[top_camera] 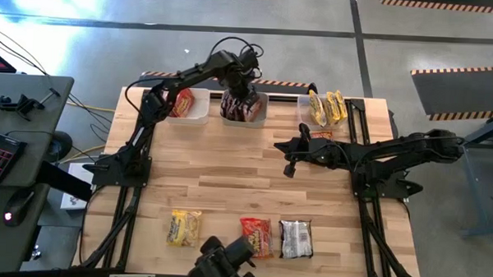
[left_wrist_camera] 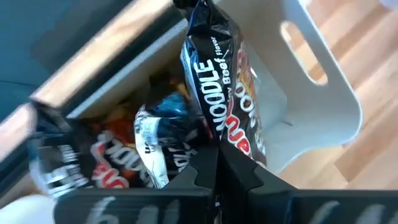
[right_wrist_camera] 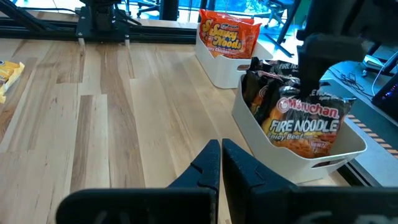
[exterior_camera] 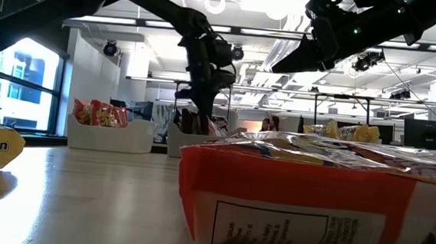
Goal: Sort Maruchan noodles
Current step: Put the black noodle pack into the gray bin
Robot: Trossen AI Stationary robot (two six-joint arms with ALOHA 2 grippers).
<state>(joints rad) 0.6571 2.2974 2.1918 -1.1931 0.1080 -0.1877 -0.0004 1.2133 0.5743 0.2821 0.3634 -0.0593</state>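
Left claw (top_camera: 238, 95): I've got it down in the middle bin (top_camera: 259, 121) at the table's far edge, clamped shut among the dark Fire Noodle packets (right_wrist_camera: 305, 124); whether it pinches one, I can't tell.
Right claw (top_camera: 290, 166): shut on nothing, hovering mid-table.
Next up: silver packet (top_camera: 295, 239) lies flat at the near edge beside the red packet (top_camera: 256, 235) and yellow packet (top_camera: 184, 228).
Key relation: it sits toward me from the right claw, which I judge nearer.
Long axis: running near-to-far.
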